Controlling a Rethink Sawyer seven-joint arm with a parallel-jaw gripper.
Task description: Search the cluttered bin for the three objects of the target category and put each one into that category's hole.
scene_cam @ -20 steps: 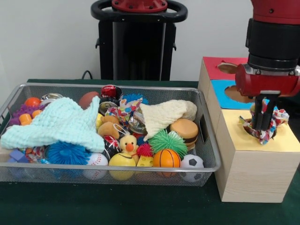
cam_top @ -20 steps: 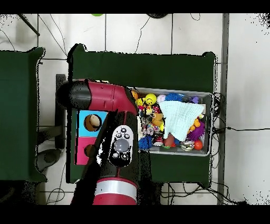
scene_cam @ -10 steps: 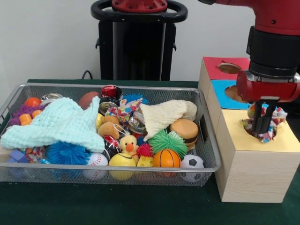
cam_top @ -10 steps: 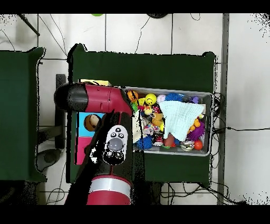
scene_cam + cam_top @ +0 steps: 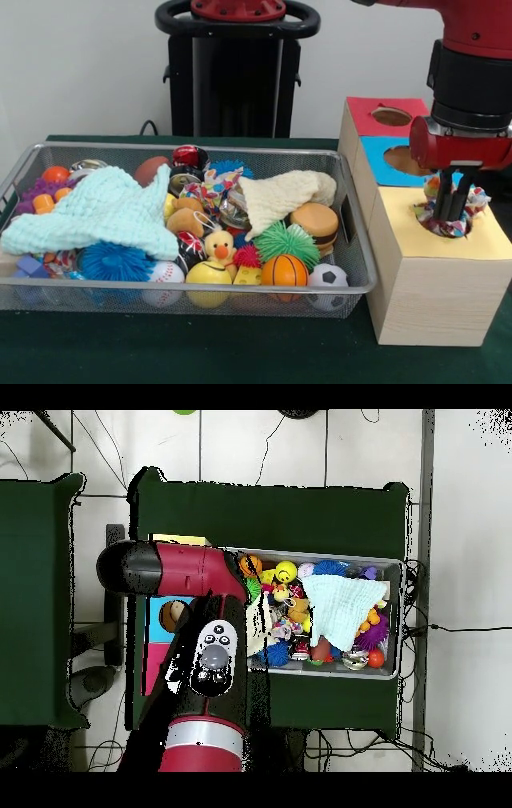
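My gripper [image 5: 450,216] points down into the hole of the yellow box top [image 5: 480,244] at the right of the front view. Its two fingers are closed. A colourful patterned cloth [image 5: 474,198] is bunched in that hole around the fingers, partly sunk below the rim. A similar patterned cloth [image 5: 210,190] lies in the middle of the wire bin [image 5: 240,286], between a mint knitted cloth [image 5: 104,210] and a cream cloth [image 5: 280,196]. From overhead my arm [image 5: 205,664] covers the gripper and most of the box.
The box also has a blue top [image 5: 384,156] and a red top [image 5: 376,108], each with a hole. The bin holds several balls, a duck, a toy burger [image 5: 314,220] and spiky balls. The bin's right wall stands close to the box.
The gripper came down and slightly right, lowering the patterned cloth into the yellow hole. Its fingers, closed on the cloth before, are still closed.
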